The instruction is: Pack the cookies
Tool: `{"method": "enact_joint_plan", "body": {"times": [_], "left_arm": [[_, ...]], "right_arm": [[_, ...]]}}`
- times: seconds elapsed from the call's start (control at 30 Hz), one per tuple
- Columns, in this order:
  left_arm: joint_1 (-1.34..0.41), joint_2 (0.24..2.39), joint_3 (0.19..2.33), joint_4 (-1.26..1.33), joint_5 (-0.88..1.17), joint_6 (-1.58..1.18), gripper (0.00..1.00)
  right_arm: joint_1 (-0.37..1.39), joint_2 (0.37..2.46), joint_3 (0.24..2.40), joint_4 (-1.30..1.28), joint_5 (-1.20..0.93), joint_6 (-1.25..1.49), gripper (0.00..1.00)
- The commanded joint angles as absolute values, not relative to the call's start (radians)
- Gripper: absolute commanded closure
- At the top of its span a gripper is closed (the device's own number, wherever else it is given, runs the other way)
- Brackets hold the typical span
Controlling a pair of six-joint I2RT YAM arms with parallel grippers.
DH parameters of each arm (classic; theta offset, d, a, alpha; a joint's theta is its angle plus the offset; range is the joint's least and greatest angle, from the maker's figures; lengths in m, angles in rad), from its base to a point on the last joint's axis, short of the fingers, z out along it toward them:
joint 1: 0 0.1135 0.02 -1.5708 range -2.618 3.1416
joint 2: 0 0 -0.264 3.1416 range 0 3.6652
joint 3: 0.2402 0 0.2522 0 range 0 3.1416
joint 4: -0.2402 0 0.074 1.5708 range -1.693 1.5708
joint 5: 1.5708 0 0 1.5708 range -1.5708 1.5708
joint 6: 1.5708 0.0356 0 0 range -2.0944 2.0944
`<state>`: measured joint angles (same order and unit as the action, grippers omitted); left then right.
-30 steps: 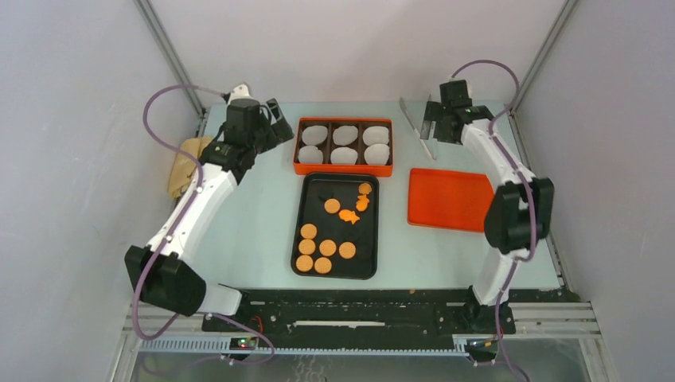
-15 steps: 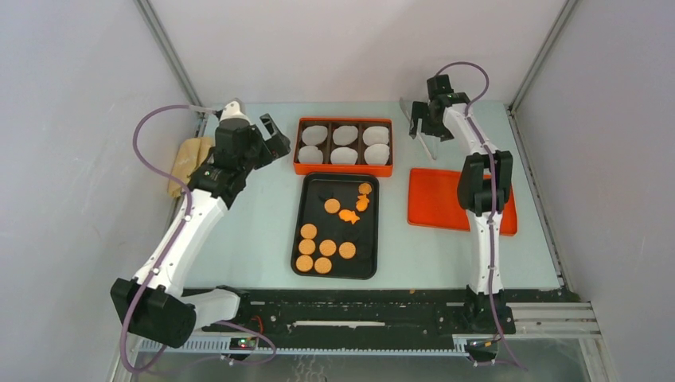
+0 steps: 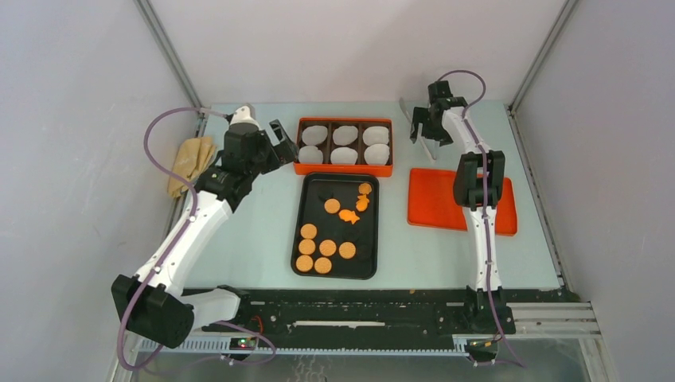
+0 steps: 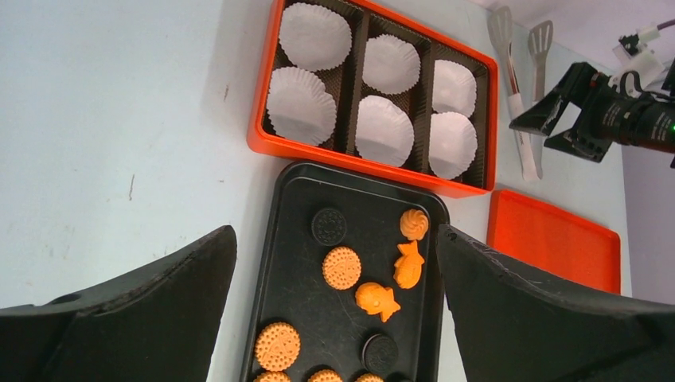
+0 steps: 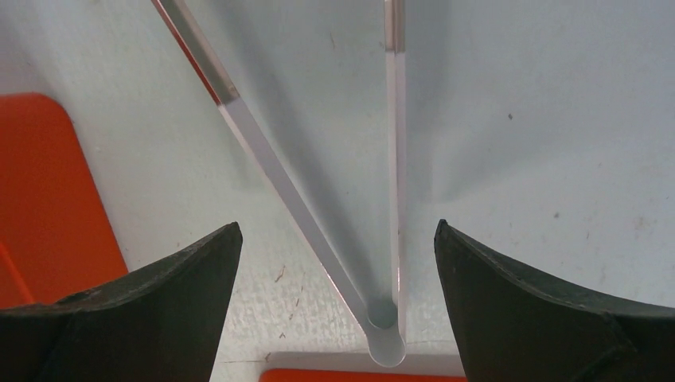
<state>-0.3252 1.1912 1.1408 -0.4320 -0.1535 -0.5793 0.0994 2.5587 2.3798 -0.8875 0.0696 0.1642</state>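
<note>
Several cookies (image 3: 327, 247), mostly orange and a few dark, lie in the black tray (image 3: 317, 208) at the table's middle. In the left wrist view I see round orange cookies (image 4: 341, 267), dark ones (image 4: 329, 226) and orange shaped pieces on the tray (image 4: 298, 239). My left gripper (image 3: 278, 142) hovers left of the orange box (image 3: 344, 168); it is open and empty (image 4: 334, 310), looking down on the tray. My right gripper (image 3: 423, 130) is open at the back right, its jaws straddling the hinge end of metal tongs (image 5: 384, 326) without touching them.
The orange box holds white paper cups (image 4: 313, 36) in three dark-walled columns. An orange lid (image 3: 450, 199) lies right of the tray. The tongs (image 3: 431, 150) lie behind the lid. A tan cloth (image 3: 189, 157) sits at the table's left edge.
My left gripper has moved a little right and nearer, towards the box. My right arm has straightened up and swung its gripper left over the tongs.
</note>
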Motion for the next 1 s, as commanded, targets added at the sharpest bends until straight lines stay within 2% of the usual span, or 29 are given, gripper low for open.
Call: {"method": "enact_joint_plan", "body": {"times": [0.0,0.47,0.7,0.73,0.8,0.97], "left_arm": [[-0.354,1.187,1.127,-0.425,-0.181,-0.583,0.00],[-0.402,1.199,1.087,-0.439,-0.184,-0.592,0.00],[-0.404,1.201,1.086,-0.433,-0.180,-0.588,0.00],[-0.405,1.201,1.085,-0.433,-0.179,-0.589,0.00],[-0.405,1.200,1.082,-0.433,-0.177,-0.588,0.00],[-0.409,1.191,1.063,-0.422,-0.169,-0.590,0.00]], "right_arm": [[0.083,2.563,2.457,-0.845,0.024,0.183,0.00],[0.081,2.617,2.508,-0.921,-0.078,0.213,0.00],[0.093,2.615,2.488,-0.959,-0.027,0.218,0.00],[0.097,2.615,2.489,-0.965,-0.009,0.219,0.03],[0.101,2.615,2.487,-0.977,0.036,0.222,0.17],[0.105,2.596,2.443,-1.006,0.075,0.221,0.60]]}}
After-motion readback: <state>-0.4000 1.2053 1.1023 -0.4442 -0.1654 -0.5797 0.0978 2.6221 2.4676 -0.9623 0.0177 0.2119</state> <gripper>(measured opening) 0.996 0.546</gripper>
